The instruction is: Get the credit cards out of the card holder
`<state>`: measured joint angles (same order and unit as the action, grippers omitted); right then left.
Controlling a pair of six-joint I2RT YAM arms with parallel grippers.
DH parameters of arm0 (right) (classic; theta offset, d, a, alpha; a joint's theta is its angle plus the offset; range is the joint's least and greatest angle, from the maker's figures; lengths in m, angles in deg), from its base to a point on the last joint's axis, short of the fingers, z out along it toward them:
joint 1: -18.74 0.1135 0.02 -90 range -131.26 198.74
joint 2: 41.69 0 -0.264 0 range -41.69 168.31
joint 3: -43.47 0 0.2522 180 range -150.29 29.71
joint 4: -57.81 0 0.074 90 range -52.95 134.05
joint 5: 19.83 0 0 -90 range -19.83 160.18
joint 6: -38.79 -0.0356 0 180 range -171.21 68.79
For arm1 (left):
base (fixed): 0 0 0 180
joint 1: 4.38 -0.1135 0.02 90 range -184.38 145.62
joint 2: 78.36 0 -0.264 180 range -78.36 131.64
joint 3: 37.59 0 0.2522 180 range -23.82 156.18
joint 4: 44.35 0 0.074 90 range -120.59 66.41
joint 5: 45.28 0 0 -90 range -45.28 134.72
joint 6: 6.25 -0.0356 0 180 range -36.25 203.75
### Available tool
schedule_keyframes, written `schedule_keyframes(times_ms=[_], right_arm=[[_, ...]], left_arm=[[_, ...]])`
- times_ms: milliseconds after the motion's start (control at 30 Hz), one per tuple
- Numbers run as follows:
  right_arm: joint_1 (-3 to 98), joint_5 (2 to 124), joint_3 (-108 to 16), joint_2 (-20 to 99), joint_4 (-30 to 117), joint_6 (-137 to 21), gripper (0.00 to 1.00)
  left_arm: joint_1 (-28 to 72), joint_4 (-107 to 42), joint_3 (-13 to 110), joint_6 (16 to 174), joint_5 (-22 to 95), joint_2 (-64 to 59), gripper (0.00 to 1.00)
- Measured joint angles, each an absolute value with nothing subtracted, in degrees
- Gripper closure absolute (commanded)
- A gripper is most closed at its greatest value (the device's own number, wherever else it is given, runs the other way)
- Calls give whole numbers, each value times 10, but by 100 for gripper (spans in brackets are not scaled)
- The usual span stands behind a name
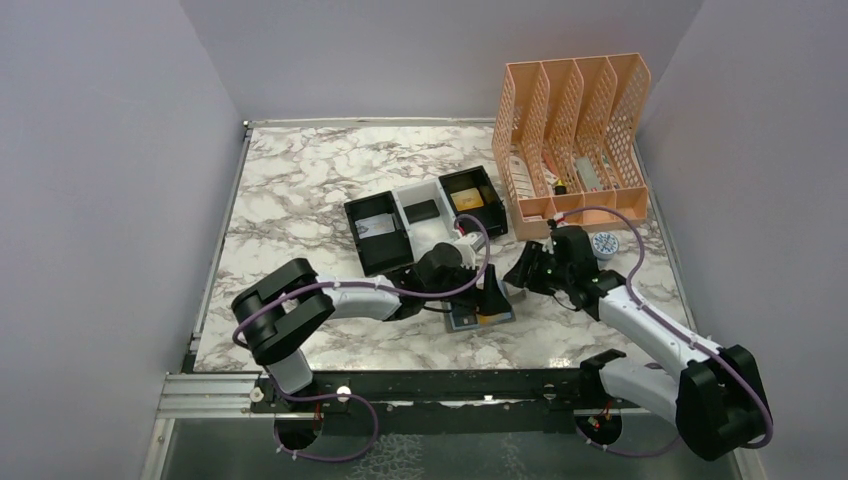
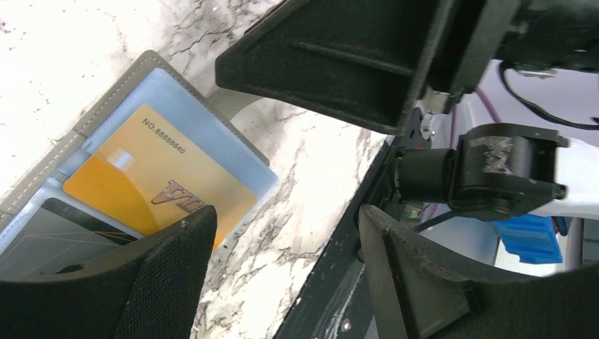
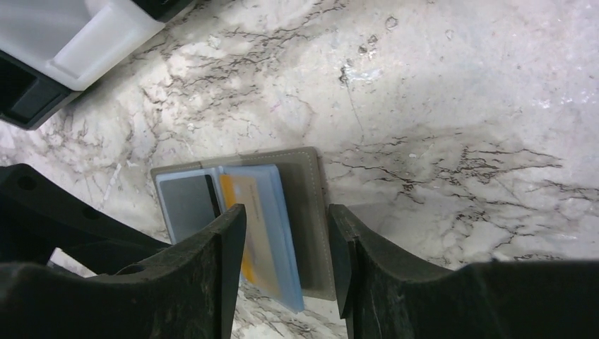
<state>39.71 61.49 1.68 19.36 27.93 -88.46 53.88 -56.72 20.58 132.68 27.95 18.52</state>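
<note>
Looking at this from above the rig, the card holder (image 1: 478,320) lies opened flat on the marble table (image 1: 300,190). It's close to the front rail (image 1: 440,380) and right between the two arms. The gold card (image 2: 162,176) sits tucked in its clear pocket with a dark card (image 2: 63,236) in the pocket beside it, so I'd say nothing's out yet.

The left gripper (image 2: 286,219) is spread wide and empty. One finger hangs over the spot where the two cards meet, the other sits past the holder's edge over bare marble. The right gripper (image 3: 286,212) is spread and empty too, hovering right above the holder, with its jaws straddling the gold card's outer side and the grey flap. Can't tell if either one actually touches the holder.

What matters, I reckon, is that the gold card's long axis runs roughly in line with the right gripper's fingers, with its short side across the gap. Both arms are about equally near, but the right one is more squarely over that card.

Room is tight. The rail is just in front, the black-and-white tray (image 3: 85,35) is close behind, and the left arm is alongside. The open marble is off to the right. Which way the pocket opens, I can't tell.
</note>
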Motion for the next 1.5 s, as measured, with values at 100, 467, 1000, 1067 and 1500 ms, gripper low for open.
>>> schedule_keyframes(times_ms=[100,467,1000,1067,1500], right_arm=[[397,598,17,184,279,-877,59],[397,426,29,212,361,-854,69],[397,461,54,308,382,-868,72],[396,462,57,308,388,-874,72],[396,470,66,296,404,-885,69]], left_arm=[[539,-565,199,1327,288,161,25],[539,-501,172,1334,382,126,31],[539,-500,209,1353,386,213,44],[539,-501,209,1357,387,214,46],[537,-500,217,1358,387,229,72]])
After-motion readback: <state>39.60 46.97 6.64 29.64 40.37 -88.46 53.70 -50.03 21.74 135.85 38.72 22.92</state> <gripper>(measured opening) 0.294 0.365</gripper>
